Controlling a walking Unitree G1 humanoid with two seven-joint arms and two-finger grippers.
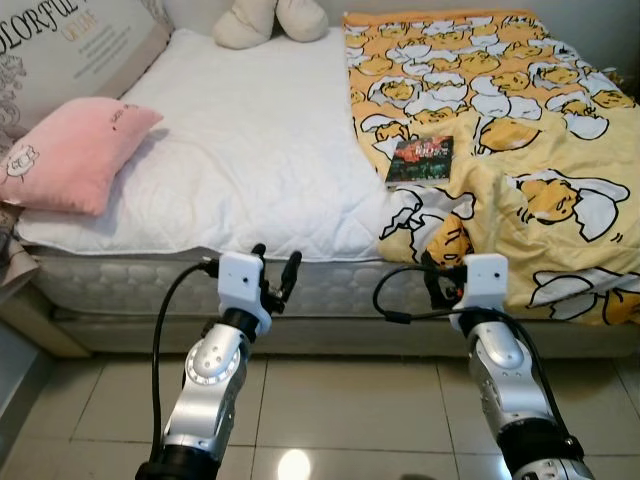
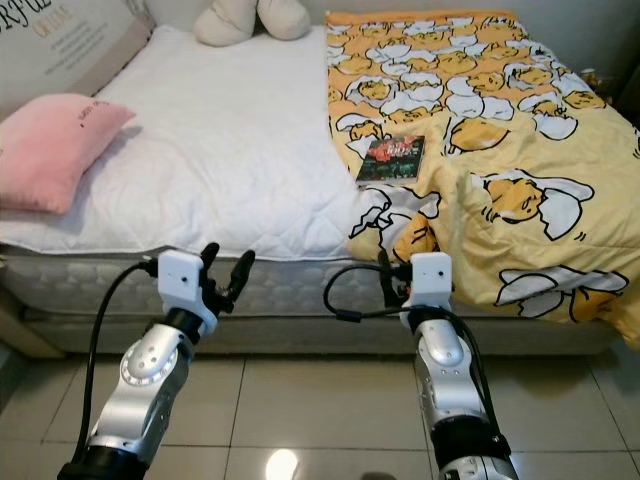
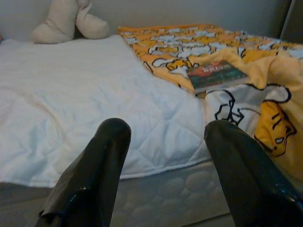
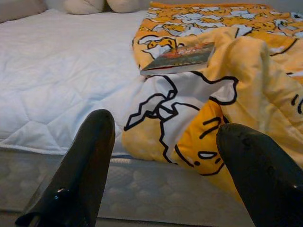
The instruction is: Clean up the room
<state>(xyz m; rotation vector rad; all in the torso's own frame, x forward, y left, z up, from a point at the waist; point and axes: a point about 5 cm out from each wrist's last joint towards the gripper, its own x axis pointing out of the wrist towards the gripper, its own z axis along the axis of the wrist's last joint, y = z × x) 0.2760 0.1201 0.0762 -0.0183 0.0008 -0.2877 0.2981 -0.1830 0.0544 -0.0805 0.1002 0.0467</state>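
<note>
standing at the side of a bed, both arms raised over the tiled floor, short of the mattress edge. left gripper parted and holding nothing, fingers spread wide in the left wrist view with white quilted mattress cover ahead. right gripper likewise splayed and empty, aimed at the rumpled yellow duck-print blanket where it spills over the mattress side.

a book with a dark cover lying flat on the blanket, near its inner edge beside the bare white cover — well apart from both grippers, further across the bed than either reaches now. pink pillow at the left end of the bed, leaning against a larger printed cushion. cream plush toy at the far side against the wall.

judged as barely begun: nothing gripped, blanket bunched and folded over itself on the right half only, book not yet put away. likely left to do — pick up the book and set it somewhere proper, spread or fold the blanket, maybe straighten the pillows. likely a step closer or a lean forward first, since the book sits beyond the nearest blanket fold. book probably the easier first target for the right gripper, being nearer that side.
</note>
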